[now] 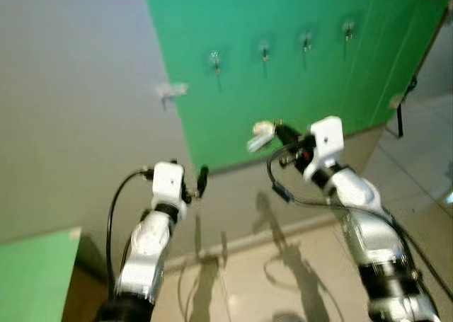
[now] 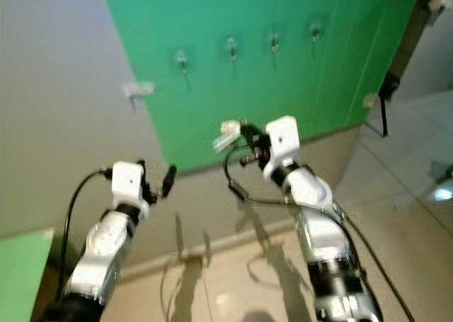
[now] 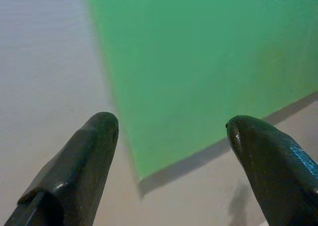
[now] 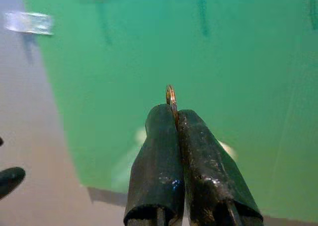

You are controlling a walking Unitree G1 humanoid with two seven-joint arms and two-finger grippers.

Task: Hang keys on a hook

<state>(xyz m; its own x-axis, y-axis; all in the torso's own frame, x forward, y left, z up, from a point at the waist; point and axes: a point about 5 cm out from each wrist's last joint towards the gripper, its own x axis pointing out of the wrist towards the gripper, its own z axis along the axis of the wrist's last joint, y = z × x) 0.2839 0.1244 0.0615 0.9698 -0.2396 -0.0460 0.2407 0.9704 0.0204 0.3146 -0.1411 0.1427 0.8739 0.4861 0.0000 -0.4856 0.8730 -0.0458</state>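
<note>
Right gripper (image 4: 175,112), fingers pressed together on the ring of the keys (image 1: 263,135), holds them raised before the green panel (image 1: 283,67), below its row of hooks (image 1: 215,59). Left gripper (image 3: 169,136) is spread and empty. Carrying is still under way; hooking remains.

1. My right gripper (image 4: 175,117) has black fingers (image 4: 158,161) with a dull sheen, scuffed and a little pitted.
2. Pinched between them is a thin key ring (image 4: 171,95) of bright, brassy metal.
3. My left gripper (image 3: 171,136) has the same dark, smooth, faintly glossy plastic on its fingers.
4. The green panel (image 1: 283,88) is flat and matt; its hooks (image 1: 215,60) glint like metal.
5. The grey wall (image 1: 78,110) looks matt.
6. The floor (image 1: 311,279) is pale, polished tile.
7. My arms (image 1: 368,223) are satin silver.
</note>
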